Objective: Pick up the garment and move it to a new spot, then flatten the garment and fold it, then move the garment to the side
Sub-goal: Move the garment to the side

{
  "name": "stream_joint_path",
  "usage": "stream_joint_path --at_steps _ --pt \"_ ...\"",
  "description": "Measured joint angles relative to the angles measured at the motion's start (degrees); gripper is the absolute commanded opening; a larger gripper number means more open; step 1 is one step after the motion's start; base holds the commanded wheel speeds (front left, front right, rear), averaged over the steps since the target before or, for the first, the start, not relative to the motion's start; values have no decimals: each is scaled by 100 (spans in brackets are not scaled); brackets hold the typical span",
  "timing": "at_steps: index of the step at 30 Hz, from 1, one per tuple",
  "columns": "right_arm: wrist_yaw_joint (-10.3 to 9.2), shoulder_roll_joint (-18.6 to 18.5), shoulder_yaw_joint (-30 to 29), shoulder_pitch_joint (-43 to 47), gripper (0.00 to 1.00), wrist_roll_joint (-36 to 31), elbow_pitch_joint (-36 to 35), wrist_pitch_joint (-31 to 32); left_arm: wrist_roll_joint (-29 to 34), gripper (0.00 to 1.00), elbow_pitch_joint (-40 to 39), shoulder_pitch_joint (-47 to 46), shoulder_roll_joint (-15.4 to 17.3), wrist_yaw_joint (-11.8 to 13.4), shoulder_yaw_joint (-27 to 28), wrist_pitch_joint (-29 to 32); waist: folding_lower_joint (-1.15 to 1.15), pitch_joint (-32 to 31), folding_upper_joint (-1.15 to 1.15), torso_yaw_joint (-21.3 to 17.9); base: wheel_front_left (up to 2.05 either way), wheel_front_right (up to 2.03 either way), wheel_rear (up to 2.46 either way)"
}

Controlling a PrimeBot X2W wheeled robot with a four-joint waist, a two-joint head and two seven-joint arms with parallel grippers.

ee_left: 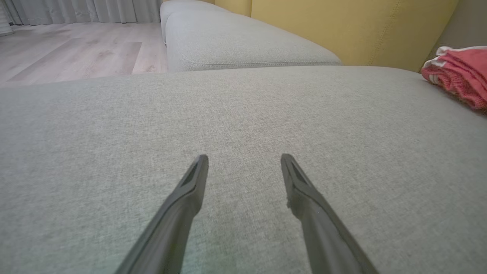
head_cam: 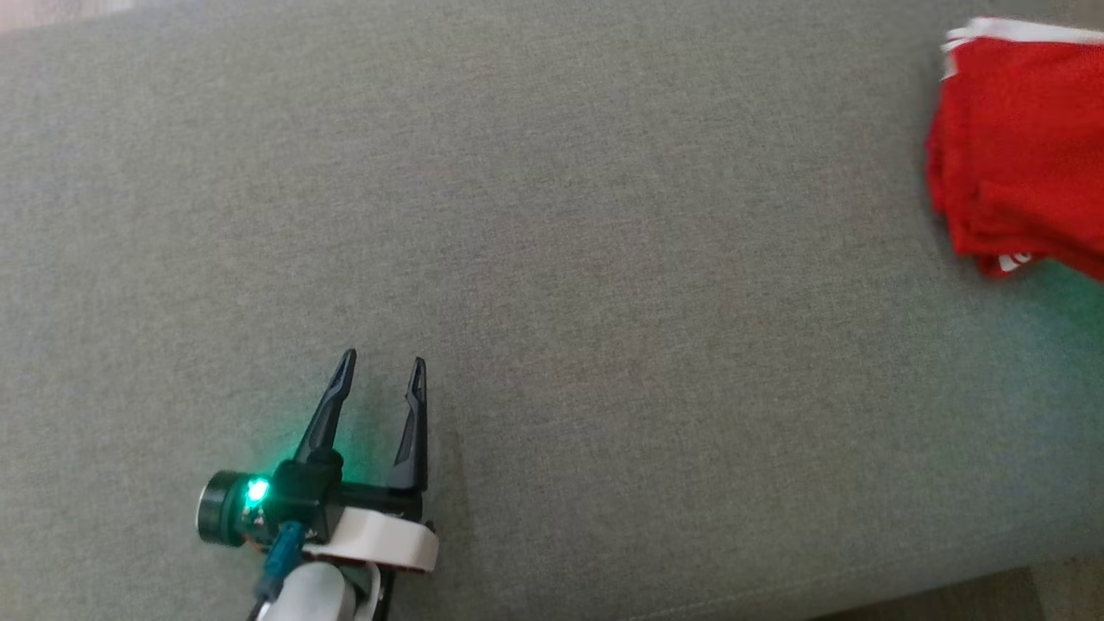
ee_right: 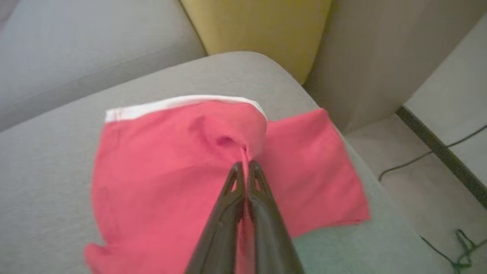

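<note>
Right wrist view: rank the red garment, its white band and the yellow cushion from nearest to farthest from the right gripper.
1. Red garment: pinched between the fingers of the right gripper.
2. White band: along the garment's far edge, upper left.
3. Yellow cushion: beyond the seat, at the top.

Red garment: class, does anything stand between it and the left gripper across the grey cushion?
Nothing visible does: only grey cushion lies between the open left gripper and the red garment, which the right gripper pinches.
</note>
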Motion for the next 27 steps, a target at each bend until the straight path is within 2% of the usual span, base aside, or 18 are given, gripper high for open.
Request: stream_joint_path --at_steps 1,8,13,16,22,23,27 --pt "0 44 -66 34 100 -225 69 -153 22 100 12 -24 0 -27 2 0 0 13 0 -1 0 0 0" --pt "0 258 -428 115 100 -1739 323 -1368 12 100 18 -158 -4 -20 80 0 0 -62 0 78 0 0 0" --pt "0 475 -614 281 100 -2352 99 -2003 -167 100 4 -127 -8 45 186 0 0 -233 0 153 0 0 0" --pt "0 760 -617 573 100 -2404 -250 -2303 -188 100 -145 -6 -9 71 229 0 0 -403 0 210 0 0 0" --pt "0 1335 -527 1629 100 -2527 -1224 -2884 -175 100 -227 355 -8 318 382 0 -1 -803 0 391 0 0 0" --pt "0 1335 -527 1629 100 -2527 -1224 -2884 -175 100 -227 355 -8 318 382 0 -1 -803 0 391 0 0 0" --pt "0 1723 -82 2340 100 -2428 -1645 -3456 -151 100 -235 532 -10 436 505 0 -2 -1058 0 556 0 0 0"
